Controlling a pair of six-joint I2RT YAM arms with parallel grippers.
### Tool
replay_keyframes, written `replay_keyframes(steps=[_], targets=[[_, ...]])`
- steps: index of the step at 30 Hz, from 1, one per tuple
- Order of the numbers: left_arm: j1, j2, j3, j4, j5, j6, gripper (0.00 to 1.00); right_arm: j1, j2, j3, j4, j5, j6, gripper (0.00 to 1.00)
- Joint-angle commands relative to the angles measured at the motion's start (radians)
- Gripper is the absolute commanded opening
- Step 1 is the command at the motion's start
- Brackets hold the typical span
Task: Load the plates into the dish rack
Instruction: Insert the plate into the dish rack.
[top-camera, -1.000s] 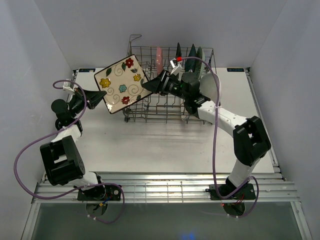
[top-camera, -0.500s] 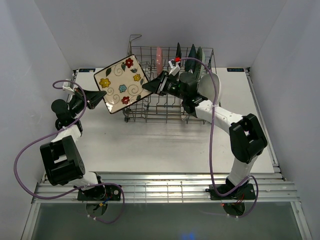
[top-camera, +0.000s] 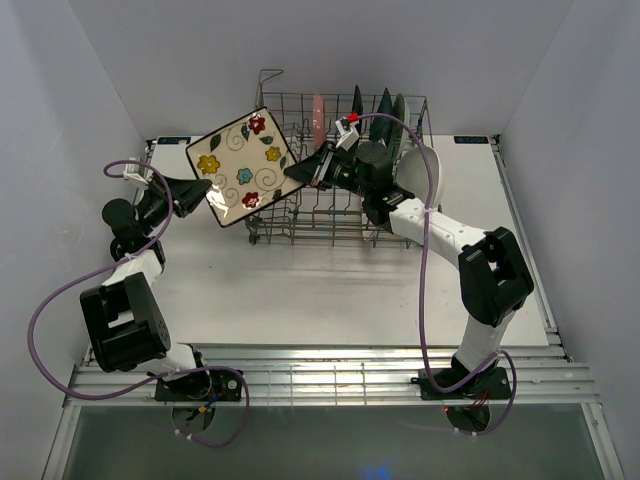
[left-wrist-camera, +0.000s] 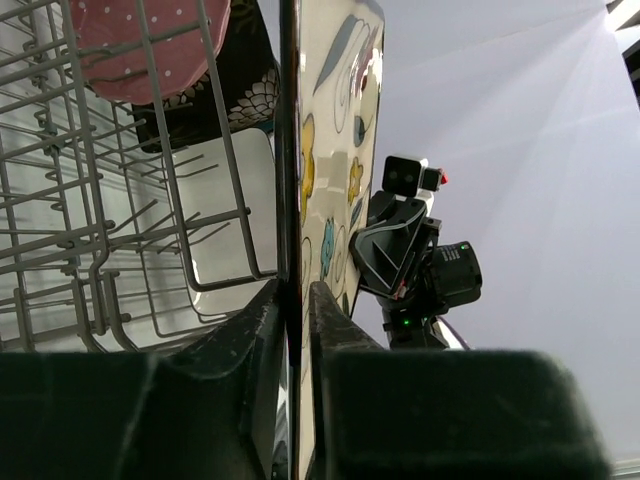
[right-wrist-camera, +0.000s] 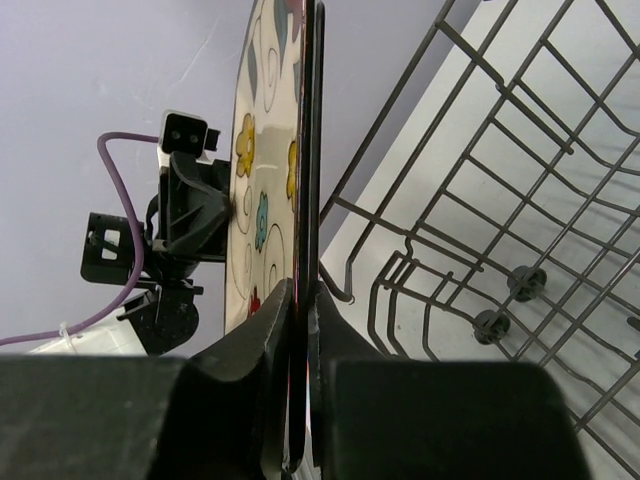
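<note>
The cream floral square plate (top-camera: 240, 168) hangs tilted in the air just left of the dish rack (top-camera: 340, 97). My right gripper (top-camera: 295, 172) is shut on its right corner; in the right wrist view (right-wrist-camera: 300, 290) both fingers pinch the plate's (right-wrist-camera: 262, 180) edge. My left gripper (top-camera: 205, 188) straddles the middle of the plate's left edge. In the left wrist view (left-wrist-camera: 293, 290) its jaws stand slightly apart, a thin gap beside the plate's (left-wrist-camera: 335, 150) face. A pink dotted plate (top-camera: 317, 118), a dark one (top-camera: 355, 100) and a teal one (top-camera: 383, 103) stand upright in the rack.
The rack's wire wall (left-wrist-camera: 170, 170) and tines (right-wrist-camera: 480, 200) lie close beside the held plate. A white plate (top-camera: 422, 172) shows at the rack's right end, behind my right arm. White walls close in on both sides.
My right gripper has closed on the floral plate's right corner. My left gripper's jaws have loosened a little, and the plate has stayed at about the same height.
</note>
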Motion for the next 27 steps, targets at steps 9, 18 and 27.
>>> replay_keyframes(steps=[9,18,27], targets=[[-0.005,-0.09,0.032,0.092,-0.023,-0.036,0.63,0.007,-0.067,0.016,0.106,0.022,0.02,0.08],[-0.003,-0.11,0.033,0.09,-0.027,-0.018,0.79,0.007,-0.121,0.007,0.121,0.044,0.016,0.08],[-0.002,-0.116,0.033,0.009,-0.049,0.052,0.98,0.007,-0.185,-0.031,0.143,0.045,0.008,0.08]])
